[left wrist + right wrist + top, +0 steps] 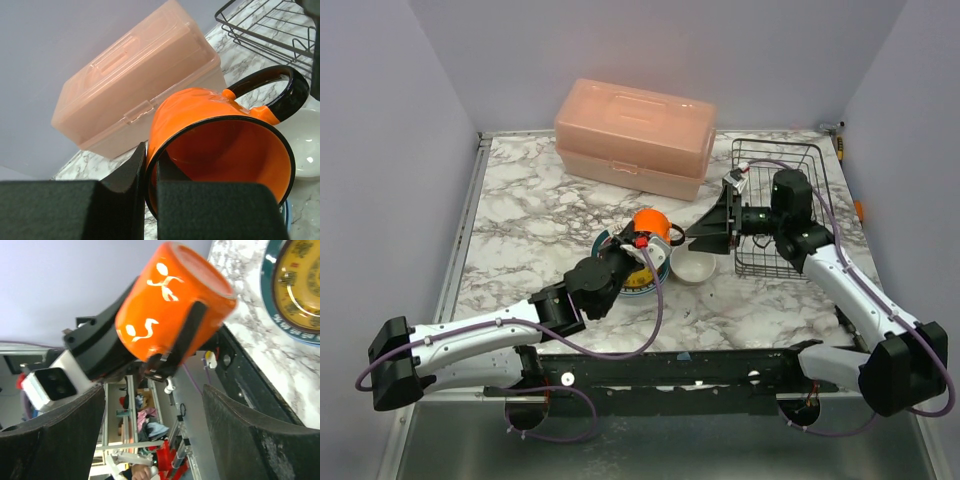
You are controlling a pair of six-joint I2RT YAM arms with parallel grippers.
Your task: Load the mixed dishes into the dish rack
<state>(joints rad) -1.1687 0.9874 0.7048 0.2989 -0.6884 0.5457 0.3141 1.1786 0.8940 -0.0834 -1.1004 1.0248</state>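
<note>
Matte black left gripper (151, 172) pinched on glossy orange mug (220, 145) rim; right gripper (152, 390) wide, seemingly clear of it.

Lidded box (635, 137): set at the rear middle of the table (520, 220), behind the other things.
Dish rack (780, 205): placed at the right rear, just right of the lidded box.
Plates (638, 282): stacked before the lidded box.
Bowl (692, 270): set just right of the plates, left of the dish rack.
Mug (650, 224): held over the plates, pinched at its rim by the left gripper (638, 240).
Right gripper (695, 232): held just right of the mug, fingers spread.
</note>
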